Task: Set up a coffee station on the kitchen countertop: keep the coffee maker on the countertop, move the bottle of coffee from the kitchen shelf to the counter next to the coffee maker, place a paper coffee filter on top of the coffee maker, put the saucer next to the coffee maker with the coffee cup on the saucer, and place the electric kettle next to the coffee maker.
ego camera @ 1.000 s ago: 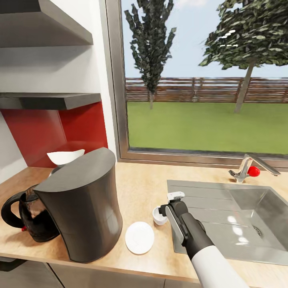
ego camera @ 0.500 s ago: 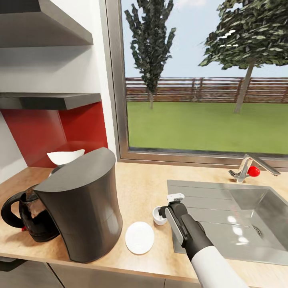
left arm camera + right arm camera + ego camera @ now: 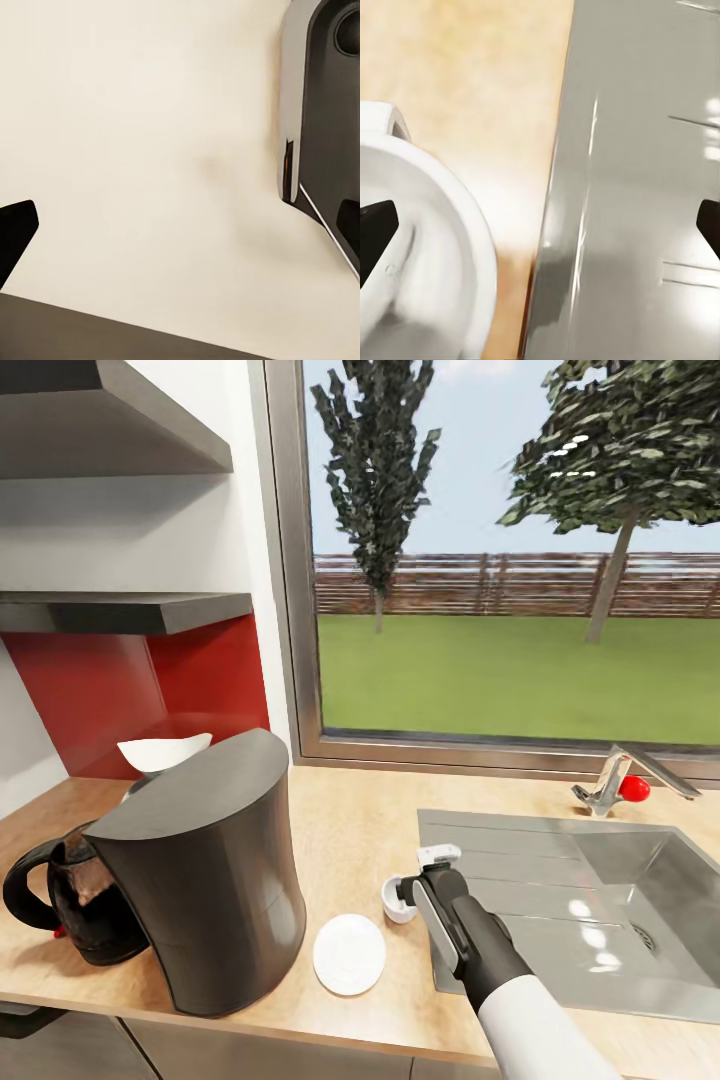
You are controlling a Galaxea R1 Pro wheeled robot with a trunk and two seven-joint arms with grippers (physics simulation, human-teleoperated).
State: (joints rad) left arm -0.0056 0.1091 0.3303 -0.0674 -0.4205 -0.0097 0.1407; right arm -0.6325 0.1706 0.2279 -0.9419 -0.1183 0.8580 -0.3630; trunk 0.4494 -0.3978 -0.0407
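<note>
Almost nothing has changed over the last second: our head view is the same, and our right claw has crept only a touch toward the window while staying beside the coffee cup, just right of centre in the lower half of the frame. The small white cup stands on the counter, beside the steel sink. In the right wrist view the cup sits off to one side, with one dark fingertip over its bowl and the other far across over the sink's steel, so this claw is spread wide and grips nothing. We judge this to be a pause for alignment before closing on the cup's rim; the lift onto the saucer is not yet begun. The saucer lies flat and bare, just below and left of the cup, close to the coffee maker at lower left. Behind the machine's top, a white paper coffee filter peeks out; we cannot tell what it rests on. The electric kettle stands at the far lower left, next to the machine. The kitchen shelf at mid left looks bare from below. In the left wrist view, a pale surface lies ahead, with a dark fingertip at the edge; we cannot tell how our left claw stands.
</note>
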